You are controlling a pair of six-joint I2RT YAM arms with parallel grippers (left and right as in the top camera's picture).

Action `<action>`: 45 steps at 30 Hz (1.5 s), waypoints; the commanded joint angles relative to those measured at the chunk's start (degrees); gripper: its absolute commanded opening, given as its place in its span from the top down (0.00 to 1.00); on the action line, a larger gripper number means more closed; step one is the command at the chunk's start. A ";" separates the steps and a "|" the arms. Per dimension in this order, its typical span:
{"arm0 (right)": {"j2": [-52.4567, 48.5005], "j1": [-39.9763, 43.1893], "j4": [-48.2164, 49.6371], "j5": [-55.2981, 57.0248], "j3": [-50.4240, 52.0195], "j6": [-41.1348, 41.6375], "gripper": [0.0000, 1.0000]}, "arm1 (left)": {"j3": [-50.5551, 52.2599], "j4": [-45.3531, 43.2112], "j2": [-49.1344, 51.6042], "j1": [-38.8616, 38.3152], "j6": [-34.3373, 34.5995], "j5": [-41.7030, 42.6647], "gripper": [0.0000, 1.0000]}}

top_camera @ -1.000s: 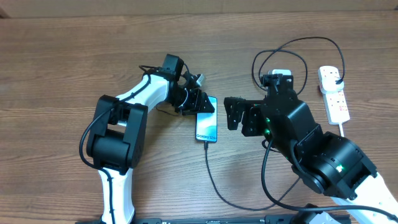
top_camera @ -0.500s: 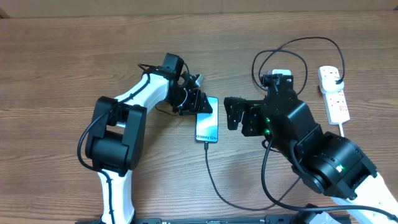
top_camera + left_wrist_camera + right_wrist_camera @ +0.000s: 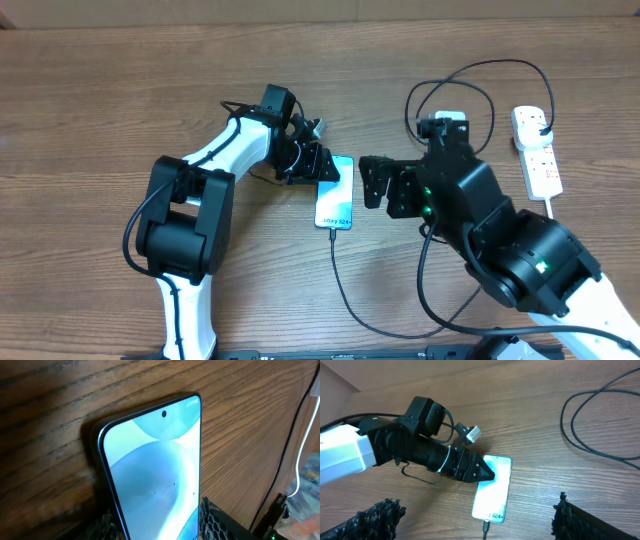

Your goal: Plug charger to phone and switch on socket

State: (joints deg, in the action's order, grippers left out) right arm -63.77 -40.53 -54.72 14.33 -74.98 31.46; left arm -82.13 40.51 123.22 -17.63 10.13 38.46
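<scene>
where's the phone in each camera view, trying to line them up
Overhead: the phone lies at the centre of the frame.
Left wrist: it fills the middle, screen up.
Right wrist: lower middle, charger cable at its near end.
Shared landmark: the left hand, against the phone in every view.

1. Phone [image 3: 492,492] lies flat on wood table [image 3: 545,475], screen lit, long axis running far edge to near edge.
2. Charger [image 3: 484,529] tip sits at phone's near end, looks plugged in. More of its black cable loops twd far-right corner.
3. Left gripper [image 3: 482,473] reaches in from left-edge side, tip over phone's far-left corner. Grip unclear.
4. Right gripper [image 3: 475,507]: fingers [image 3: 372,520] spread wide, clear of phone.
</scene>
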 commanded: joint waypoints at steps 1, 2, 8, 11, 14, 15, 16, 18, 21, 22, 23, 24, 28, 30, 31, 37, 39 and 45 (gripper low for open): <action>-1.75 0.17 0.39 -0.04 0.02 0.24 0.00 | 1.36 1.36 2.27 -0.02 -0.24 -11.89 0.42; -2.14 0.17 0.42 -0.02 0.02 0.24 0.00 | 1.36 1.62 2.27 -0.02 -0.26 -12.39 0.41; -4.63 0.17 0.79 -0.02 0.02 0.26 0.00 | 1.36 3.39 2.27 -0.02 -0.26 -15.10 0.44; -5.44 0.17 1.60 -0.04 0.02 0.26 0.00 | 1.36 4.37 2.27 -0.02 -0.50 -15.56 0.43; -5.97 0.17 3.13 0.04 0.02 0.26 0.00 | 1.36 5.18 2.27 -0.02 -0.55 -18.32 0.23; -6.14 0.17 3.69 0.07 0.02 0.26 0.00 | 1.33 5.51 2.27 0.00 -0.52 -18.97 0.16; -6.32 0.17 4.15 0.20 0.02 0.28 0.00 | 1.31 5.79 2.25 0.04 -0.50 -19.19 0.12; -6.80 0.17 4.70 0.68 0.02 0.31 0.00 | 1.01 6.34 2.23 0.33 -0.42 -19.12 0.00; -7.34 0.59 4.15 2.19 0.02 0.37 0.00 | -1.16 9.27 2.23 1.18 -0.26 -18.97 0.00; -7.34 1.09 3.50 3.26 0.02 1.27 0.00 | -3.17 11.65 2.23 1.81 -0.26 -19.02 0.00; -7.34 1.64 2.75 4.52 0.02 2.67 0.00 | -4.26 12.79 2.21 2.12 -0.28 -19.12 0.00; -7.34 2.47 1.90 5.60 0.02 4.02 0.00 | -6.10 14.43 2.03 2.64 -0.28 -19.30 0.00; -7.34 9.90 -2.45 6.25 0.00 6.38 0.00 | -13.25 19.06 -0.31 4.37 -0.28 -19.45 0.00; -7.34 14.71 -4.55 6.19 0.00 7.43 0.00 | -16.00 20.41 -2.54 4.92 -0.28 -19.65 0.00; -7.34 18.16 -5.64 6.12 0.00 7.56 0.00 | -17.16 20.87 -4.24 5.09 -0.28 -20.09 0.00; -8.94 38.71 -6.95 0.39 0.00 3.58 0.23 | -18.01 23.06 -19.65 4.81 0.90 -25.99 0.00; -10.21 43.89 -6.60 -1.86 0.00 2.91 0.44 | -18.01 24.48 -24.98 4.46 2.43 -28.15 0.00; -17.81 57.09 -3.58 -5.46 -0.02 2.54 0.92 | -17.81 29.75 -42.18 0.81 10.32 -42.32 0.00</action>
State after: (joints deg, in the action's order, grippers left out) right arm -77.58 11.38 -59.94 12.45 -74.98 34.76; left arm -99.11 68.12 89.69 -14.11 14.35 7.79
